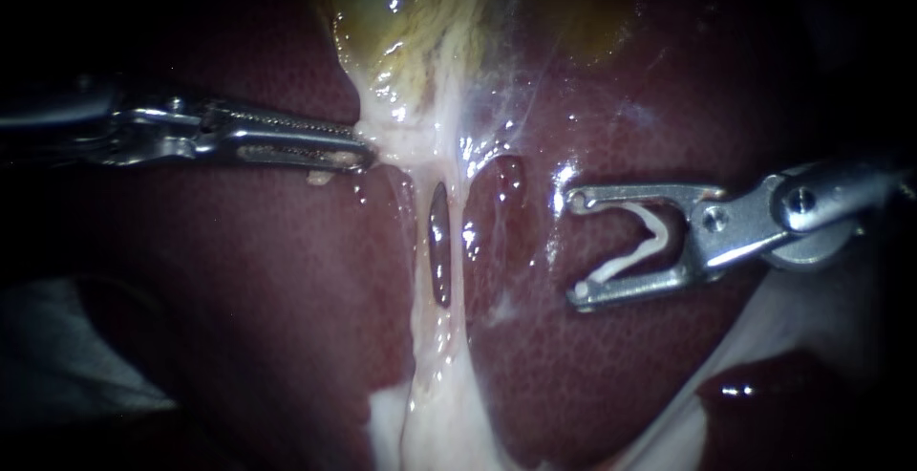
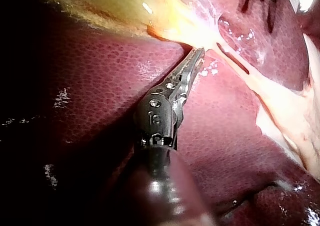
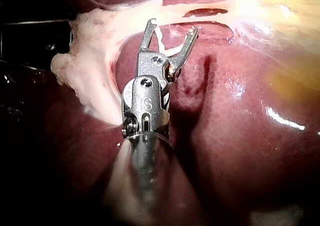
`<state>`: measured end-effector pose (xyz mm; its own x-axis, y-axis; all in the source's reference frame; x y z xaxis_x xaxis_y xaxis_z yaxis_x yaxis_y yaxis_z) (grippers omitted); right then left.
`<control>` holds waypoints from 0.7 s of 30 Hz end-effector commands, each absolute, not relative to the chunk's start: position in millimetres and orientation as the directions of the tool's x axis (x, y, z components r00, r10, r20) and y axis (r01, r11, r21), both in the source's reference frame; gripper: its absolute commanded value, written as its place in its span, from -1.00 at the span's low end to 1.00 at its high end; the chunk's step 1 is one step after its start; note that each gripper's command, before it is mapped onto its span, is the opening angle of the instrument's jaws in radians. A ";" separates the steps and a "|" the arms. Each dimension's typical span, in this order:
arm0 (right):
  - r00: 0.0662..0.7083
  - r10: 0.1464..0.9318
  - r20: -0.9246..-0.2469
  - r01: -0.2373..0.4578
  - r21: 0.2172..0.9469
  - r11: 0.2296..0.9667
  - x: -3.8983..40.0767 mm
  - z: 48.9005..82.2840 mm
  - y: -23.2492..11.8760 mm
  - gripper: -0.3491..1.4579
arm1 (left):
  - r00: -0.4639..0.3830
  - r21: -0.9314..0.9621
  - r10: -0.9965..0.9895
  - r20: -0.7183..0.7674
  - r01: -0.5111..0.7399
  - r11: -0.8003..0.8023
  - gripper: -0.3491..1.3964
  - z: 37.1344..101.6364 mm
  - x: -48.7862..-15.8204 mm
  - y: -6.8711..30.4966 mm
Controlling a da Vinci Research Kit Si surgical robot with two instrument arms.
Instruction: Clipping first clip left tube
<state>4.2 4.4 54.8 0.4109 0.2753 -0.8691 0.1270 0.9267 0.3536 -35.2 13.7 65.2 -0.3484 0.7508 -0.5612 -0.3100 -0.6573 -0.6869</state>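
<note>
Left instrument [image 1: 366, 153]: jaws clamped on pale tissue [image 1: 401, 141] under the gallbladder [image 1: 411, 12], seemingly to stretch the left tube [image 1: 421, 242] just below; right instrument [image 1: 576, 246]: jaws wide, cradling an open white clip [image 1: 621, 263], near that still bare tube but apart.

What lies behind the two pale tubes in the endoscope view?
Dark red liver shows through the slit between the left tube and the right tube. Whatever lies directly behind each tube is covered by the tube itself.
</note>
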 end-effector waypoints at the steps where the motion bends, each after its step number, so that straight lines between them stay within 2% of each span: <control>1: 0.411 0.275 -0.869 0.127 0.353 0.927 4.2 54.8 4.5 -0.07 | -0.348 -0.687 0.752 -0.560 -0.311 -0.657 -1.00 65.2 -35.2 13.7; 7: 0.411 0.275 -0.869 0.127 0.353 0.927 4.2 54.8 4.4 -0.06 | -0.355 -0.691 0.751 -0.557 -0.304 -0.656 -1.00 64.1 -34.7 14.6; 15: 0.410 0.275 -0.869 0.129 0.354 0.926 4.4 54.8 4.4 -0.06 | -0.370 -0.641 0.719 -0.589 -0.328 -0.694 -1.00 58.5 -32.2 16.7; 21: 0.409 0.275 -0.870 0.132 0.355 0.926 4.8 54.5 4.2 -0.06 | -0.372 -0.633 0.715 -0.592 -0.333 -0.698 -1.00 57.2 -31.3 16.8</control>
<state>4.9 4.2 54.5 0.4082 0.2759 -0.8702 0.1315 0.9255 0.3551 -31.3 16.8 57.3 -0.3729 0.7140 -0.5926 -0.3310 -0.6990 -0.6339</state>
